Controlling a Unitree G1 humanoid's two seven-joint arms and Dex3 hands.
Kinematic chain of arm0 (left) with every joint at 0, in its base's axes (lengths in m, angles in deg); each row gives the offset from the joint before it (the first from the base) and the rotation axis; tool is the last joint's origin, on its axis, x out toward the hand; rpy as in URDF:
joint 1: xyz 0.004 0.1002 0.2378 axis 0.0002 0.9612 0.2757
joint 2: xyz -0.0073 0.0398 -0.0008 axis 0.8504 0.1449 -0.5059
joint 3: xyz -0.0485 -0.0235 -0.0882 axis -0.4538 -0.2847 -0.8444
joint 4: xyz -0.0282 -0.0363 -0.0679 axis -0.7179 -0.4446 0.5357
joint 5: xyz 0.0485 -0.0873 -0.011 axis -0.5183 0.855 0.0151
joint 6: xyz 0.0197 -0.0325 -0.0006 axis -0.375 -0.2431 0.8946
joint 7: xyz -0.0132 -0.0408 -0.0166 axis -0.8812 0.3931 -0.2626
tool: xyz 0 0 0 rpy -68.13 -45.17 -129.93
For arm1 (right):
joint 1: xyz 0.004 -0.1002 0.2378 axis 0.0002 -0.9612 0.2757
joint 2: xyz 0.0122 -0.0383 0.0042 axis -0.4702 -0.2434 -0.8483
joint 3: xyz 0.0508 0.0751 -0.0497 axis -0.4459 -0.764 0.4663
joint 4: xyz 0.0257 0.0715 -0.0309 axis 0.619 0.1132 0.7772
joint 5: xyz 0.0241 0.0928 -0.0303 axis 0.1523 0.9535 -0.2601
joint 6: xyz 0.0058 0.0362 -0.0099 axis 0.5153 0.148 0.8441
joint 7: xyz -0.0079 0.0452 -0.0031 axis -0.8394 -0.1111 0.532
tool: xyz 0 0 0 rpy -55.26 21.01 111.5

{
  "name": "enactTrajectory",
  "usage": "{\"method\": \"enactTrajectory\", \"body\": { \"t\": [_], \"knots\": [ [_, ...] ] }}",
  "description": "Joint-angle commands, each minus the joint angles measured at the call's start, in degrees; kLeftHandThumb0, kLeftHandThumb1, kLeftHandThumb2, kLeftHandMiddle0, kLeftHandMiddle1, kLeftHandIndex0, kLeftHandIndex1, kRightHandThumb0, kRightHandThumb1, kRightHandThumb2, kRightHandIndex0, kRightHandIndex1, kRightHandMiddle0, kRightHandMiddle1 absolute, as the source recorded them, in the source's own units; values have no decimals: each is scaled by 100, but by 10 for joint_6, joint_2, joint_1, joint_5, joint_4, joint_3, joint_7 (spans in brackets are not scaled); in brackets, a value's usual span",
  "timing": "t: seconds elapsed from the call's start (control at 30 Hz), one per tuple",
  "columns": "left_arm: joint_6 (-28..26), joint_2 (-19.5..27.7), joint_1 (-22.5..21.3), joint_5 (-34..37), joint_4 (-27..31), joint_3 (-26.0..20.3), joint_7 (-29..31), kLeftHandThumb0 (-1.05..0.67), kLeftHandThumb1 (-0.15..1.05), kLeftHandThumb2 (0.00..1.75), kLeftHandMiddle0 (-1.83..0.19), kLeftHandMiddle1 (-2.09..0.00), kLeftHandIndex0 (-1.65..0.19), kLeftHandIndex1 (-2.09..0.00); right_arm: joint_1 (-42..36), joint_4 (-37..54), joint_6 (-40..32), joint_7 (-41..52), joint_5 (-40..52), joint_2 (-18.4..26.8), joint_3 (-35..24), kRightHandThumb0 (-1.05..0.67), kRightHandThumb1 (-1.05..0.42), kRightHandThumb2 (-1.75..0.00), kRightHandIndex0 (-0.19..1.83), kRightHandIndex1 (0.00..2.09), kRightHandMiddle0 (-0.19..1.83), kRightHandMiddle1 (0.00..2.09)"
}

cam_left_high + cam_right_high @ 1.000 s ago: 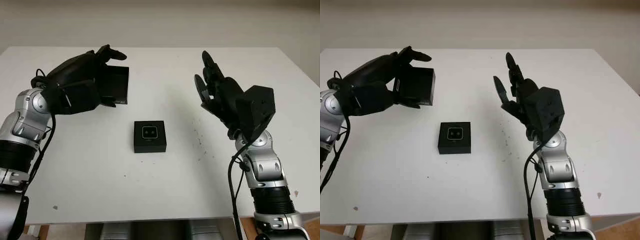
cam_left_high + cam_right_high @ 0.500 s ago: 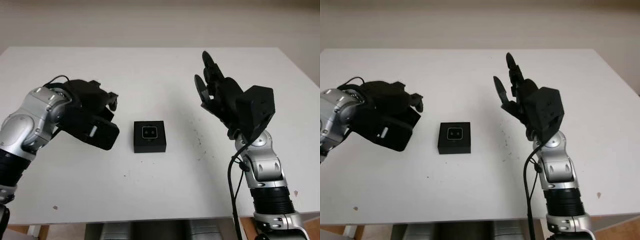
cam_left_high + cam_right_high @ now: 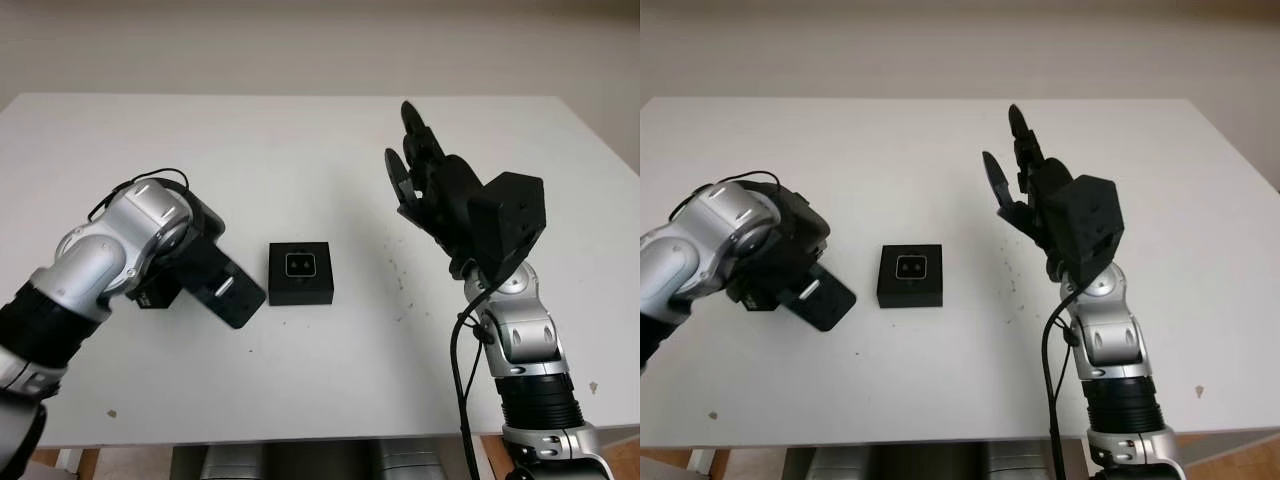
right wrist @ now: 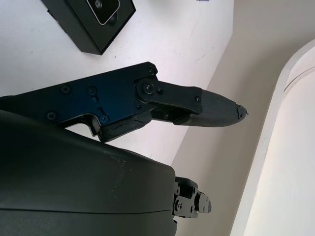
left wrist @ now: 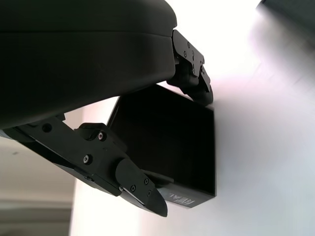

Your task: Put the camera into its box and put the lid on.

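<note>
A black box [image 3: 299, 272] sits in the middle of the white table [image 3: 330, 140], with the small camera [image 3: 300, 264] lying in it, lens side up. Just left of the box, my left hand [image 3: 190, 265] is turned palm down and shut on the black lid [image 3: 228, 292], holding it tilted and low at the table. In the left wrist view the lid [image 5: 172, 137] lies between my fingers [image 5: 123, 177], its hollow side showing. My right hand [image 3: 425, 180] is raised right of the box, open and holding nothing. The right wrist view catches the box [image 4: 91, 19] at one corner.
Small dark specks [image 3: 400, 285] mark the table to the right of the box. The table's front edge [image 3: 300, 438] runs near the bottom, and its far edge meets a pale wall.
My left hand has swung the lid down from high at the back left, rolled palm down, and brought it close to the box's left side. The right hand has barely moved.
</note>
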Motion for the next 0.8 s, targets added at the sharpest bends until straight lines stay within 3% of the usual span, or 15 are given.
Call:
{"method": "enactTrajectory", "body": {
  "t": [0.0, 0.1, 0.17, 0.23, 0.3, 0.37, 0.43, 0.47, 0.53, 0.57, 0.63, 0.77],
  "knots": [
    [-5, -24, -22, -2, -6, 9, 6, -18, 102, 5, 1, -205, -4, -71, 3, 11, -3, -3, 0, -3, 0, -75, -105, -58, -15, 6, -10, 6],
    [-8, -53, -29, -14, -14, 26, 3, -24, 101, 6, -9, -208, 0, -40, 1, 12, -1, -5, -2, -4, 1, -75, -105, -58, -15, 6, -11, 5],
    [-16, -73, -22, -22, -16, 30, -22, -27, 102, 6, -15, -209, -3, -33, -1, 13, -1, -5, -3, -4, 1, -75, -105, -59, -15, 6, -11, 5],
    [-25, -92, -17, -36, -17, 39, -37, -30, 104, 6, -6, -204, -14, -50, -3, 12, 0, -6, 2, -8, -2, -74, -105, -59, -15, 6, -11, 5],
    [-37, -112, -12, -38, -17, 42, -50, -32, 105, 13, -4, -202, -7, -74, -5, 13, 1, -7, 2, -8, -2, -74, -105, -58, -15, 6, -11, 5],
    [-49, -129, -8, -47, -17, 51, -62, -33, 105, 20, -6, -206, 3, -76, -7, 13, 1, -6, 4, -9, -2, -74, -105, -58, -15, 6, -11, 5],
    [-53, -142, -8, -66, -15, 68, -62, -38, 105, 30, 6, -173, 10, -64, -6, 11, 4, -5, 7, -11, -3, -74, -105, -58, -15, 6, -11, 5],
    [-49, -147, -14, -85, -19, 85, -53, -40, 105, 33, 6, -133, 11, -56, -6, 10, 4, -5, 8, -11, -3, -74, -105, -58, -15, 6, -11, 5],
    [-42, -156, -13, -128, -15, 112, -59, -41, 105, 23, -22, -41, 4, -25, -5, 8, 3, -5, 8, -12, -1, -74, -105, -58, -16, 5, -11, 5],
    [-40, -162, -10, -144, -10, 121, -57, -41, 105, 21, -25, -24, 3, -18, -6, 8, 5, -5, 6, -12, 0, -74, -105, -58, -16, 5, -11, 5],
    [-49, -178, 5, -159, -2, 125, -63, -50, 105, 27, -15, -6, 1, -11, -5, 6, 5, -8, 3, -13, 1, -73, -105, -59, -15, 6, -11, 5],
    [-54, -199, 33, -171, 12, 129, -98, -53, 105, 28, -8, -3, 8, -5, -7, 8, 5, -11, 5, -17, 2, -74, -105, -58, -14, 6, -10, 6]
  ]
}}
